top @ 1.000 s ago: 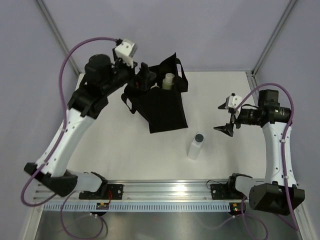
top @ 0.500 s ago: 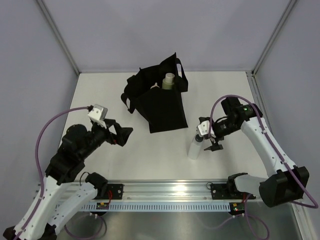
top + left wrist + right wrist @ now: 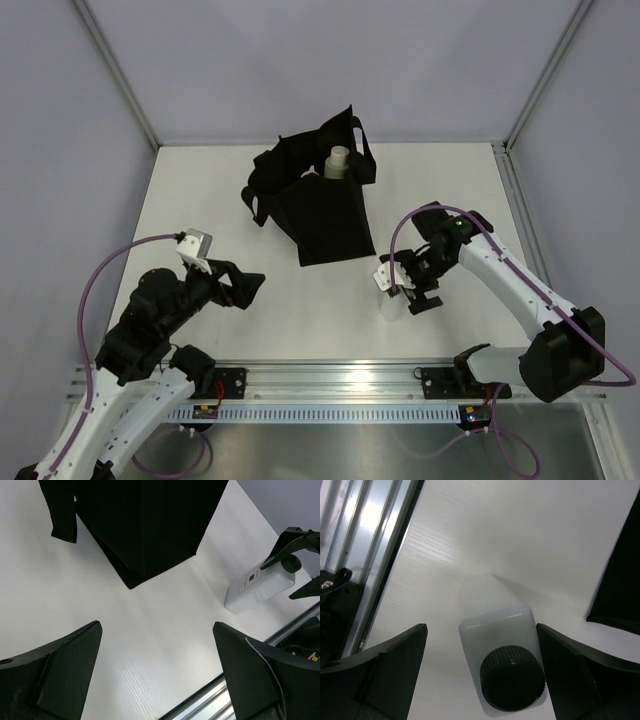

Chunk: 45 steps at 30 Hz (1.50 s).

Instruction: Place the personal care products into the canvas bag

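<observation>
Since the earlier frame the right gripper has come down around the clear bottle. Over the near-left part of the table, the left gripper hovers with its fingers wide apart. The canvas bag sits toward the far edge at mid-table. The bottle, clear with a black cap, stands upright right of centre toward the near edge, between the right gripper's spread fingers and touching one of them.

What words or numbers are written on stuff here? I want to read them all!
Clear bottle with the black cap: its small white sticker has dark print, but it is too small to read.
Black canvas bag: no writing shows.
Beige pump bottle in the bag: no writing shows.
Nothing else in view carries readable text.
</observation>
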### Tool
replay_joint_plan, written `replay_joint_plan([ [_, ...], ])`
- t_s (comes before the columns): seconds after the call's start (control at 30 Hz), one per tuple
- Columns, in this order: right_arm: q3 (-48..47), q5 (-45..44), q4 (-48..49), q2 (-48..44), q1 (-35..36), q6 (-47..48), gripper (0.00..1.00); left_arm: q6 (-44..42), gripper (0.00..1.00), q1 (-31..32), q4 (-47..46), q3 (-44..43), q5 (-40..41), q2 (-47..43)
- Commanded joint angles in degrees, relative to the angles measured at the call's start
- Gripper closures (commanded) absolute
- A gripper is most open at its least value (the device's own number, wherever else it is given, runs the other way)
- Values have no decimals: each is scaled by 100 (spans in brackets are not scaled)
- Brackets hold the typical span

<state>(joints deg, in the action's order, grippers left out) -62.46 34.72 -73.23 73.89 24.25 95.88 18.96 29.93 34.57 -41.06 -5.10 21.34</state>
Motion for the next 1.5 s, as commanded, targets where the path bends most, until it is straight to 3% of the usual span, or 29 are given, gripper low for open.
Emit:
replay_joint_plan([
  [0.0, 6, -685, 99, 169, 124, -78, 4, 152, 1, -5, -257, 19, -105, -60],
  [0.23, -267, -609, -165, 346, 141, -314, 20, 204, 1, -5, -301, 89, -166, -78],
  [0.37, -171, -291, 36, 311, 133, -815, 49, 213, 1, -5, -301, 80, -175, -69],
  [0.4, -136, -264, 98, 293, 133, -929, 61, 231, 1, -5, -310, 72, -184, -78],
  [0.57, -143, 245, 187, 39, 133, -1694, 90, 266, 1, -5, -345, 80, -219, -95],
  [0.6, -214, 359, 186, 3, 133, -1834, 100, 266, 1, -5, -354, 72, -219, -104],
  [0.83, -1792, 1361, 467, -42, 203, -4172, 100, 284, 1, -5, -319, -60, -237, -95],
  [1.07, -3841, 1459, 1583, 784, 721, -6201, 100, 266, 1, -5, -258, -209, -105, -43],
  [1.2, -5502, 915, 2110, 1627, 941, -7587, 100, 371, 1, -5, -310, -192, -35, -60],
  [1.3, -7362, 301, 2392, 2497, 932, -8231, 100, 450, 1, -5, -406, -122, 1, -51],
  [1.47, -8536, -859, 3349, 3614, 932, -8428, 100, 521, 1, -5, -565, -113, 1, 45],
])
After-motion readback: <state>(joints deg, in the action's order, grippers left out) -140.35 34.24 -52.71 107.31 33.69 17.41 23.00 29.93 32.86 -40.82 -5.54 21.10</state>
